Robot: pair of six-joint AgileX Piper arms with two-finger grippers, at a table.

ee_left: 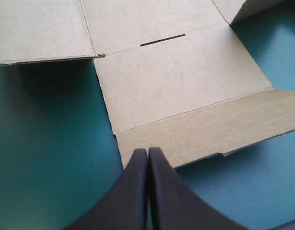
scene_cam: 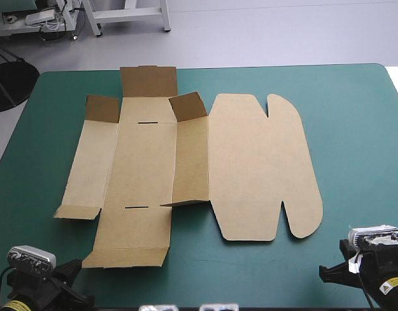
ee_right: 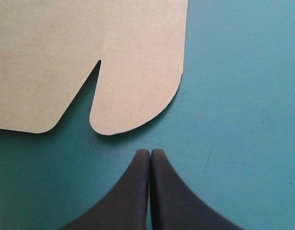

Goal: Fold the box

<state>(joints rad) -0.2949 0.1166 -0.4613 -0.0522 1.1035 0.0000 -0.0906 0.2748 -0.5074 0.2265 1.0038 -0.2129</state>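
The brown box [scene_cam: 186, 168] lies as a cut sheet nearly flat in the middle of the teal-green table, its lid [scene_cam: 263, 165] with rounded ears spread to the right. Small corner flaps [scene_cam: 187, 105] at the far end stand partly raised. My left gripper [ee_left: 147, 152] is shut and empty, its tip just over the near end flap [ee_left: 209, 129] of the box [ee_left: 176, 76]. My right gripper [ee_right: 150, 153] is shut too, over bare cover a little short of the lid's rounded near ear [ee_right: 137, 100]. In the high view both arms sit at the near corners [scene_cam: 40, 285] [scene_cam: 367, 265].
Bare teal-green cover [scene_cam: 354, 129] runs wide to the right of the lid and along the near edge. A narrower strip lies left of the box. The table's far edge sits close behind the box's far flap [scene_cam: 149, 81].
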